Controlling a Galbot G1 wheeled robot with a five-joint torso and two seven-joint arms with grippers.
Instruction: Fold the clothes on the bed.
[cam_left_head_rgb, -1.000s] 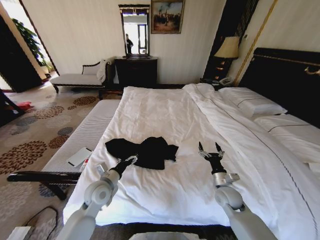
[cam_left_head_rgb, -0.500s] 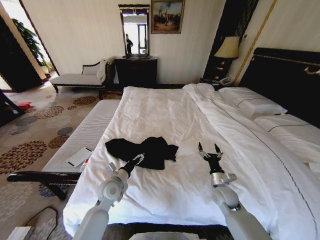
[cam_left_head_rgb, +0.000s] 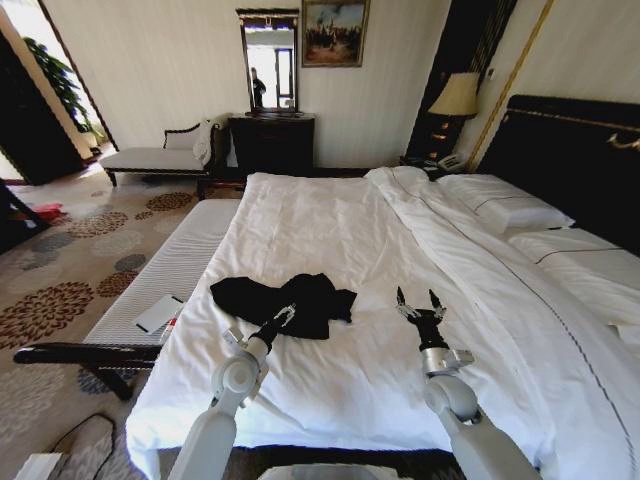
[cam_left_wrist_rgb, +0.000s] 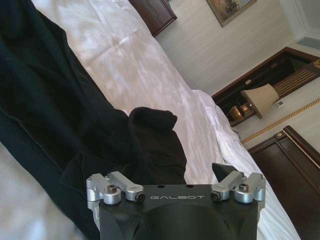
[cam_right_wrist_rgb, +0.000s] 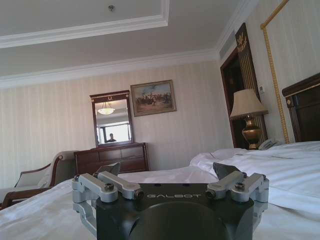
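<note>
Black T-shirt (cam_left_head_rgb: 283, 302) lies crumpled in a soft, irregular heap on the near part of the bed (cam_left_head_rgb: 330, 220), toward the bed's left edge, matte cotton against the smooth white duvet (cam_left_head_rgb: 340, 390). One sleeve or flap sticks out toward the headboard side. No lettering visible in the folds.

Left gripper (cam_left_head_rgb: 283, 318) sits at the T-shirt's near edge, tips over the black cloth. In the left wrist view the T-shirt (cam_left_wrist_rgb: 60, 115) bunches up in thick creases right ahead of the left gripper (cam_left_wrist_rgb: 175, 172); jaws are apart, one dark fingertip (cam_left_wrist_rgb: 222, 172) visible, the other lost against the fabric. Whether it touches the cloth: can't tell.

Right gripper (cam_left_head_rgb: 421, 300) hovers over bare duvet, well apart from the T-shirt on its headboard side, jaws spread wide in a V. Right wrist view confirms: right gripper (cam_right_wrist_rgb: 167, 172) jaws apart with nothing between, white bedding rumpled beyond.

Pillows (cam_left_head_rgb: 505, 212) flat and rectangular with dark piping, against the tall dark wooden headboard (cam_left_head_rgb: 570, 160).
</note>
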